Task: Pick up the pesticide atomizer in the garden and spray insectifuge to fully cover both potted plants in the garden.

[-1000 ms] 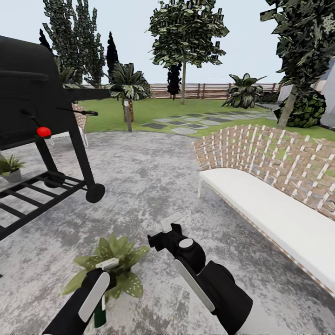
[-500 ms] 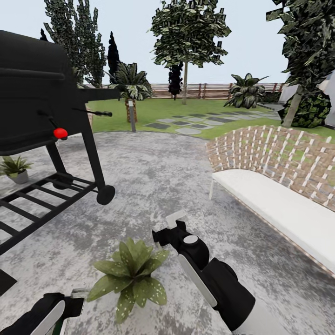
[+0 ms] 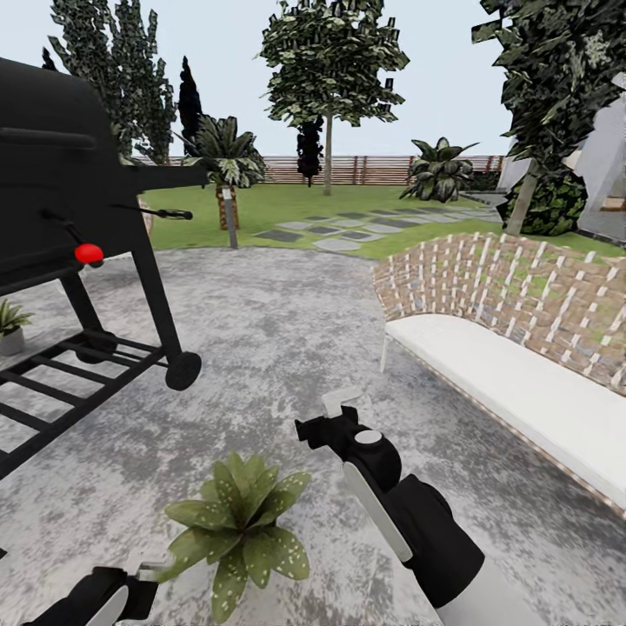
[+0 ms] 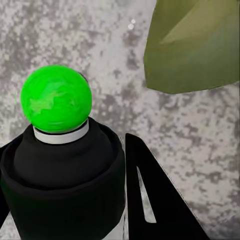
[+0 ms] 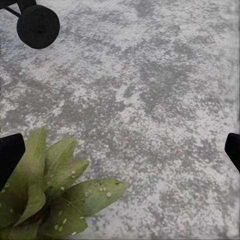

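Observation:
The pesticide atomizer (image 4: 65, 170) sits between the fingers of my left gripper (image 3: 139, 578), which is shut on its black neck; its round spray head (image 4: 56, 98) shows bright green. This gripper is low at the left, just beside the broad-leaved, white-speckled potted plant (image 3: 239, 522) on the stone patio, with a leaf (image 4: 195, 45) close ahead of the nozzle. My right gripper (image 3: 341, 409) hangs open and empty above and right of that plant (image 5: 50, 200). The thinner-leaved potted plant (image 3: 9, 323) stands in a grey pot at the far left, behind the grill's legs.
A black barbecue grill (image 3: 61, 183) on wheels (image 3: 183, 369) with a low rack stands at the left. A white-cushioned wicker bench (image 3: 522, 382) runs along the right. Beyond the grey patio (image 3: 278, 313) lie lawn, stepping stones, trees and a slatted fence.
My left gripper with the atomizer has dropped from over the speckled plant to its lower left. The head view has swung a little; the right arm has barely moved.

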